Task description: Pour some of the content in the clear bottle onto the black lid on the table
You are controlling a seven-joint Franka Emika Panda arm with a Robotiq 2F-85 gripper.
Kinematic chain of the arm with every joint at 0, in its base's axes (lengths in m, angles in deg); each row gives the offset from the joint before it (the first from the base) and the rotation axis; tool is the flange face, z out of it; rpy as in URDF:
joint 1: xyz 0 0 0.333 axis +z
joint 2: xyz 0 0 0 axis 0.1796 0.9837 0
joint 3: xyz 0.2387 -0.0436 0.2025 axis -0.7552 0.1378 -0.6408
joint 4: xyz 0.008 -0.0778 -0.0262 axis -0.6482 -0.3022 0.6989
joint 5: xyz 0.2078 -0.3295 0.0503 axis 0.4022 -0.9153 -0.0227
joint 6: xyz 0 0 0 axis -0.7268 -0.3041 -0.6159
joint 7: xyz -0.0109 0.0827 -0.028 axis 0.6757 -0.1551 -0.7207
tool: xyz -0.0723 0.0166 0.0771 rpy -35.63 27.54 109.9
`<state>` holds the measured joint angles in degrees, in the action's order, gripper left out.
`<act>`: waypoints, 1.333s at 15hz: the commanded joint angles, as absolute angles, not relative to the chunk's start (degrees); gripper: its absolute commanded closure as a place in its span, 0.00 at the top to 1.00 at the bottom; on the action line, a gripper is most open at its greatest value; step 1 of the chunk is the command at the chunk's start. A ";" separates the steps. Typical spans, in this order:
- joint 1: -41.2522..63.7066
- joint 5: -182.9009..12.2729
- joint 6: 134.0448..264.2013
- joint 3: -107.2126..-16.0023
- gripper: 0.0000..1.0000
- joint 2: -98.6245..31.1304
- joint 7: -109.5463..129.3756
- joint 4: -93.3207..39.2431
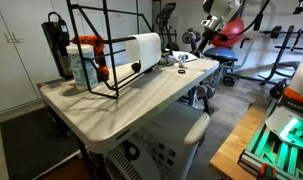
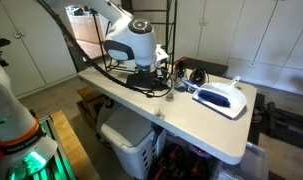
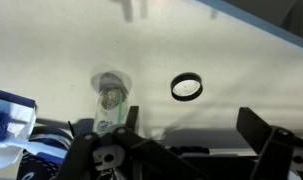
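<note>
In the wrist view the clear bottle (image 3: 111, 101) stands upright on the pale table, seen from above, with greyish contents inside. The black lid (image 3: 186, 87) lies flat to its right, a small round dark ring with a light centre, about a bottle's width away. My gripper (image 3: 192, 135) hovers above the table on the near side of both, open, with nothing between its fingers (image 3: 257, 128). The bottle is close to the left finger and the lid sits ahead of the gap. In an exterior view the arm (image 2: 131, 42) bends low over the table.
A black wire rack (image 1: 101, 40) holds a white roll (image 1: 143, 47). A bluish tub with a white lid, an orange-red drill and a tall black canister (image 1: 56, 45) stand at that end. A white dustpan, a blue brush and cables (image 2: 141, 85) lie by the arm.
</note>
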<state>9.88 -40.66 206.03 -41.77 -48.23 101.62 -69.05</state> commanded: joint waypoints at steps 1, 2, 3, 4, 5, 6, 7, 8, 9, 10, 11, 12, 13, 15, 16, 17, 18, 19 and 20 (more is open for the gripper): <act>2.52 -32.08 204.93 -47.69 1.00 -38.38 111.78 -61.69; 0.74 -30.60 204.09 -49.07 1.00 -36.62 113.64 -60.17; -0.96 -28.96 204.10 -50.46 1.00 -34.81 115.80 -58.71; -2.55 -27.97 203.38 -51.68 1.00 -33.01 117.38 -57.18; -3.71 -28.06 203.40 -52.58 1.00 -30.83 117.69 -55.53; -4.89 -27.38 203.47 -53.58 1.00 -29.11 118.59 -54.01; -6.45 -26.24 202.51 -54.66 1.00 -27.47 119.69 -52.11; -7.68 -25.34 201.75 -55.63 1.00 -25.93 120.32 -50.41; -8.88 -24.40 200.23 -56.52 1.00 -24.76 121.39 -48.82; -9.76 -23.81 198.91 -57.24 1.00 -23.70 122.40 -47.45; -10.50 -23.10 197.79 -57.86 1.00 -22.58 123.44 -46.05; -11.19 -22.44 196.17 -58.36 1.00 -21.56 124.16 -44.61; -11.77 -21.60 194.99 -58.79 1.00 -20.62 124.97 -43.34; -12.59 -20.34 192.57 -59.26 1.00 -19.09 126.49 -41.34; -12.87 -19.76 191.72 -59.42 1.00 -18.53 127.51 -40.69; -13.06 -19.61 190.66 -59.40 1.00 -18.12 128.47 -40.38; -13.23 -19.37 189.74 -59.40 1.00 -17.68 129.58 -39.99; -13.45 -18.96 189.08 -59.35 1.00 -17.29 130.93 -39.83; -13.58 -18.62 188.58 -59.26 1.00 -16.96 131.77 -39.56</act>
<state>-12.01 -20.73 191.36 -58.68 -19.06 127.50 -41.39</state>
